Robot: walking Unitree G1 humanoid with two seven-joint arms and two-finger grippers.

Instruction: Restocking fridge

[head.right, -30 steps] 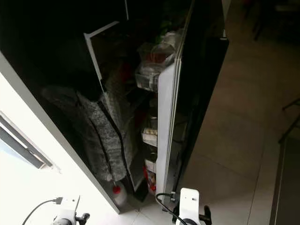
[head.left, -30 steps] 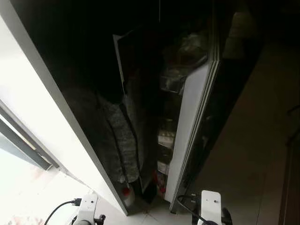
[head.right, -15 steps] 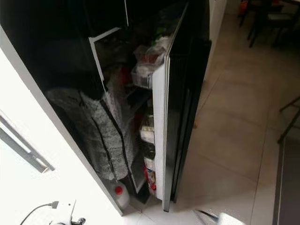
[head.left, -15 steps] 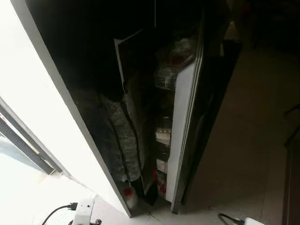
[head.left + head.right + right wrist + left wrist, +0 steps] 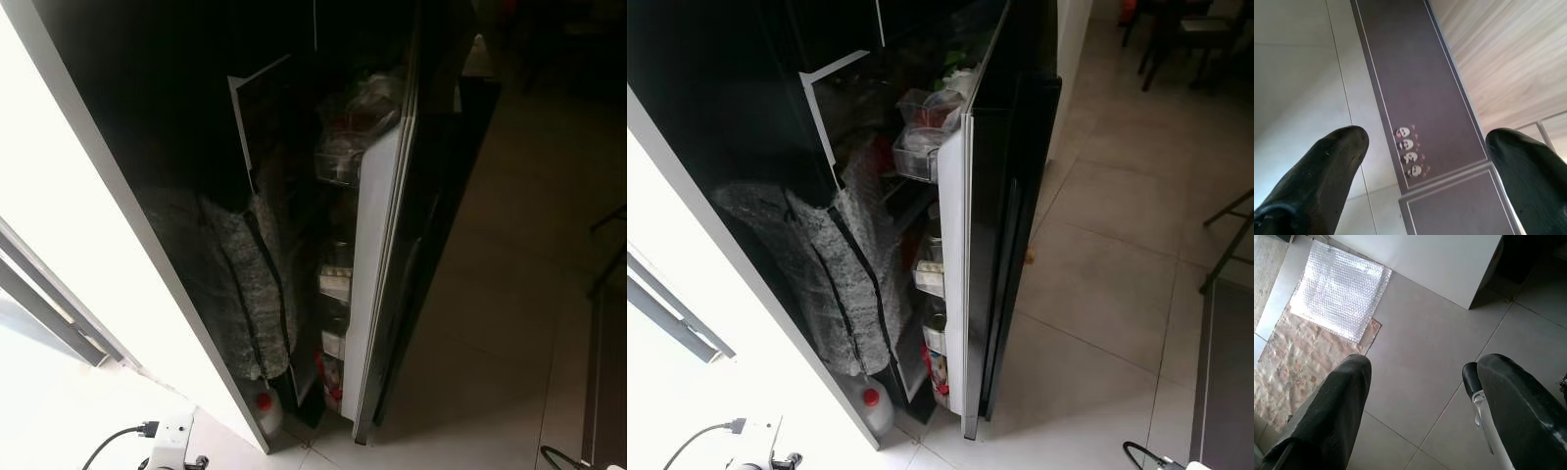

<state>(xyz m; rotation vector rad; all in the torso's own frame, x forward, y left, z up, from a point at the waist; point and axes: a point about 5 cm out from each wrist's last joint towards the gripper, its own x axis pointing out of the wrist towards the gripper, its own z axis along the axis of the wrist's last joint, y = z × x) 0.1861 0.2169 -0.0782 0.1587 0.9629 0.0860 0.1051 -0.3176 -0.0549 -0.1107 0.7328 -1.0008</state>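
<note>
While both arms hang low, left gripper (image 5: pixel 1418 396) and right gripper (image 5: pixel 1425 161) wide and empty: approach tall black fridge door (image 5: pixel 1004 225), ajar at twelve o'clock, squarely.

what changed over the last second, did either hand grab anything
The right arm has dropped out of the bottom of the head views, and the camera swung a little. Nothing was grabbed: left hand and right hand hang open over the floor. The fridge door stays ajar.
</note>
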